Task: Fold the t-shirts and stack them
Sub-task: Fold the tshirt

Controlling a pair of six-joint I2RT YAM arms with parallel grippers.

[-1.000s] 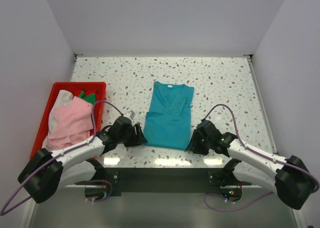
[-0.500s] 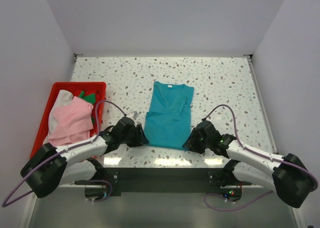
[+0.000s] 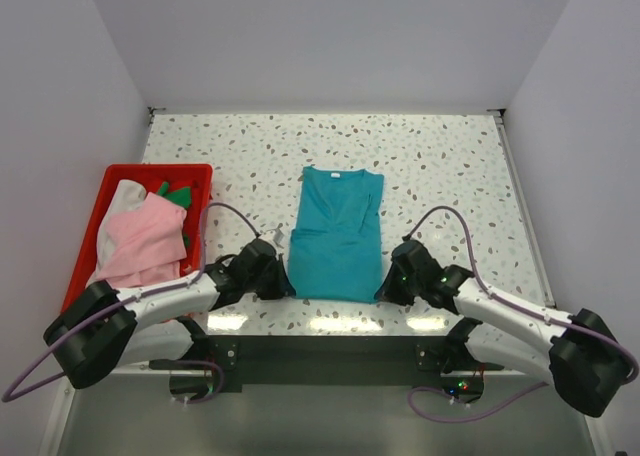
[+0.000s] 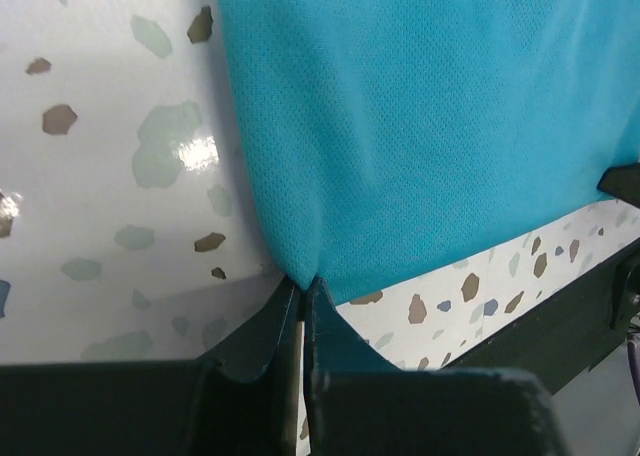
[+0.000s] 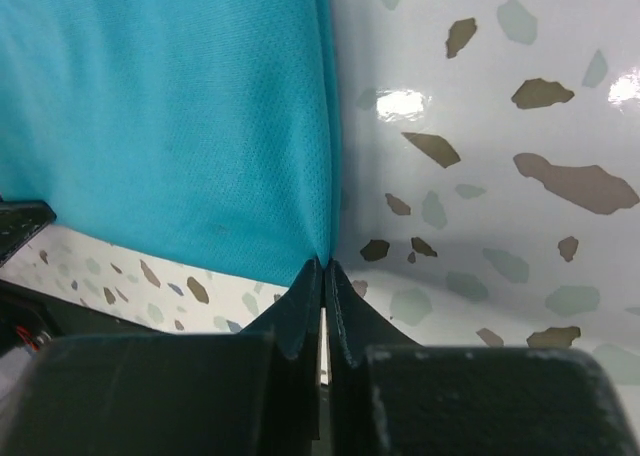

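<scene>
A teal t-shirt [image 3: 337,236] lies folded lengthwise in the middle of the table, collar at the far end. My left gripper [image 3: 285,288] is shut on its near left corner [image 4: 300,272]. My right gripper [image 3: 385,288] is shut on its near right corner [image 5: 322,256]. Both wrist views show the teal cloth [image 5: 170,116] pinched between the fingertips, a little lifted off the speckled tabletop [image 4: 110,176]. A light pink t-shirt [image 3: 140,241] lies in the red bin with white [image 3: 122,198] and dark green [image 3: 172,191] pieces.
The red plastic bin [image 3: 200,172] stands at the left edge of the table, next to my left arm. The table's near edge [image 3: 330,321] runs just below both grippers. White walls close in the back and the sides.
Both grippers have moved in to the teal shirt's near corners and have shut on them. The shirt's near edge has shifted slightly.
</scene>
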